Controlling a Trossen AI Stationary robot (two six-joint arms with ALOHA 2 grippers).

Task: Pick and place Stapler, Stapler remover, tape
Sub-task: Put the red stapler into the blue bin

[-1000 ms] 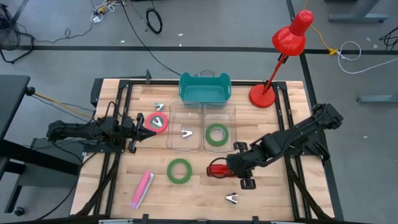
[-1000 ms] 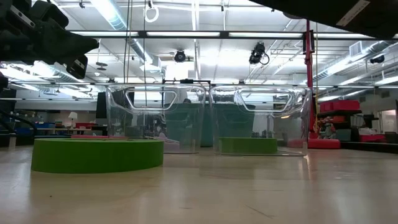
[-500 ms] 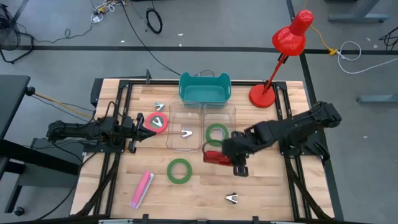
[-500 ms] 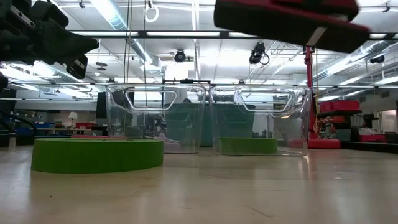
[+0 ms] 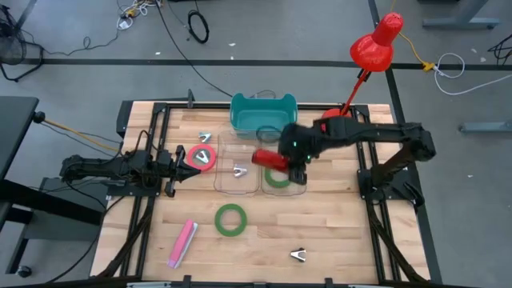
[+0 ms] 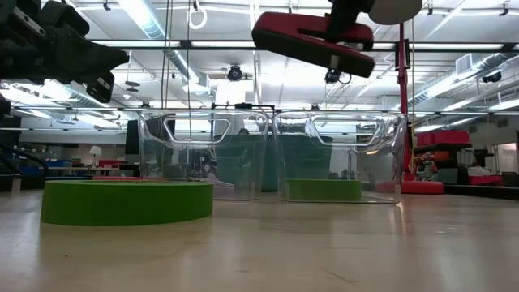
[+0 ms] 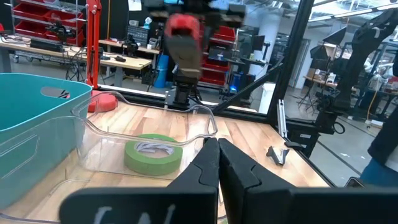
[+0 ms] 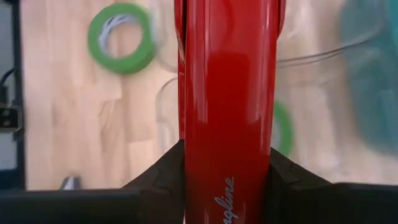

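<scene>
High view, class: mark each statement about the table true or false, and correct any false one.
1. The right pincer holds the red stapler above the clear bins. True.
2. The left pincer is wide open. False: it is shut, beside the red-pink tape roll.
3. A green tape roll lies inside the clear bin on the right arm's side. True.
4. The pink stapler lies inside the teal basket. False: it lies on the table's near left part.
5. The other green tape roll lies on the bare table. True.
</scene>
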